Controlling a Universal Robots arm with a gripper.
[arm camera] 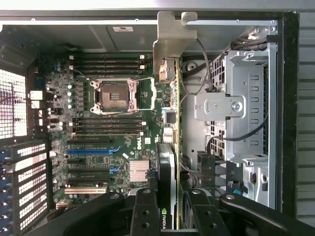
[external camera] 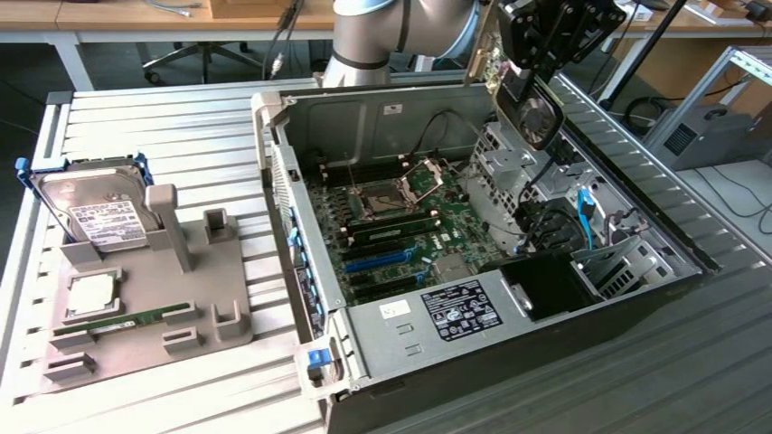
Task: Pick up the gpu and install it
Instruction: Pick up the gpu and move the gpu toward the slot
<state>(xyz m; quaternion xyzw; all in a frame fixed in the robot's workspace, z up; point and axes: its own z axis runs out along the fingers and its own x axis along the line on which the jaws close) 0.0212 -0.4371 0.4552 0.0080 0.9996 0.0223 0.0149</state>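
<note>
- The gpu (external camera: 537, 113) hangs edge-down above the open computer case (external camera: 483, 312), clear of the motherboard (external camera: 386, 226), probably so its connector edge faces the slots.
- Its metal bracket (arm camera: 172, 42) points toward the case's far wall.
- The gripper (arm camera: 170, 204) clamps its fingers (arm camera: 143, 211) on the card's other end.
- The arm (external camera: 362, 36) reaches from behind the case.

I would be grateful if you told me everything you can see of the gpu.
The gpu is a thin card, edge-on in the wrist view: a green board edge, a black cooler bearing a logo, and a silvery metal bracket at the far end. The exterior view shows a round fan on its dark face. The gripper clamps it, holding it in the air above the open computer case.
</note>
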